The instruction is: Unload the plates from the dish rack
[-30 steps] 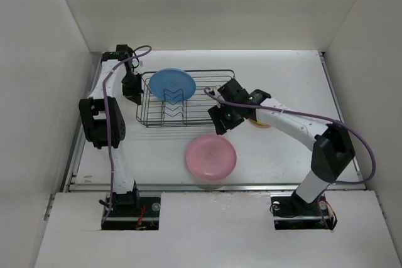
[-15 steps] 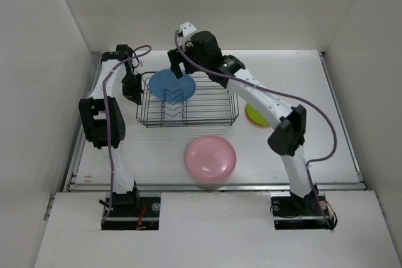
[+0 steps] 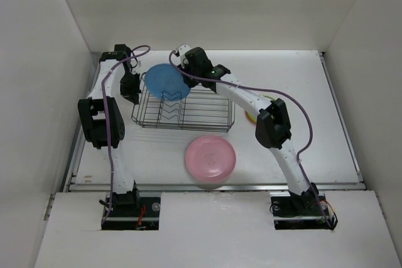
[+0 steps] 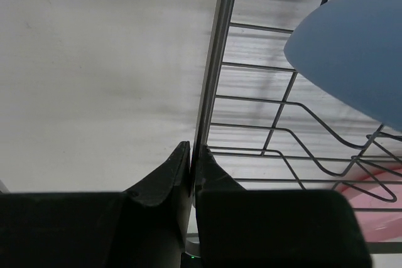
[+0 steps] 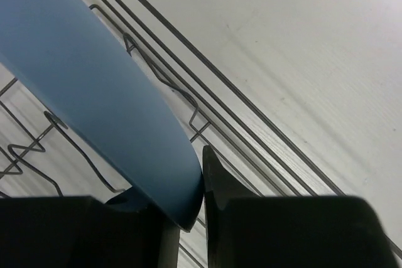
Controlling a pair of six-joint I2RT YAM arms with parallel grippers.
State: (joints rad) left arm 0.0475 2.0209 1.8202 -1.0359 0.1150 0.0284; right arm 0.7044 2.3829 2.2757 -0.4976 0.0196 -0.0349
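Top view: within the last second my right gripper [image 3: 181, 72] has swung from the right end of the dish rack [image 3: 188, 124] over to the light blue plate [image 3: 162, 80]. It now sits on that plate's right rim at the far left corner of the rack. Since half a second ago the plate has shifted a little left and far, and the rack has skewed slightly with it. I take that to mean the pull has started. The pink plate [image 3: 210, 157] lies flat on the desk [image 3: 301, 92], just near of the rack. A sliver of the lime green plate [image 3: 249, 115] shows right of the rack behind my right arm; I cannot make out the orange one. My left gripper [image 3: 130, 89] is at the rack's left end.

Left wrist: the left gripper is clenched on the rack's rim wire [image 4: 217, 61], which I read as bracing the rack. The blue plate fills the upper right, and pink shows through the wires low on the right.

Right wrist: the right gripper is clamped on the blue plate's edge. The plate stands tilted over the zigzag dividers [image 5: 182, 95], and I cannot tell whether its lower edge has cleared them.

This looks like the only plate left in the rack. If the rack drags along, the plate is probably snagged.
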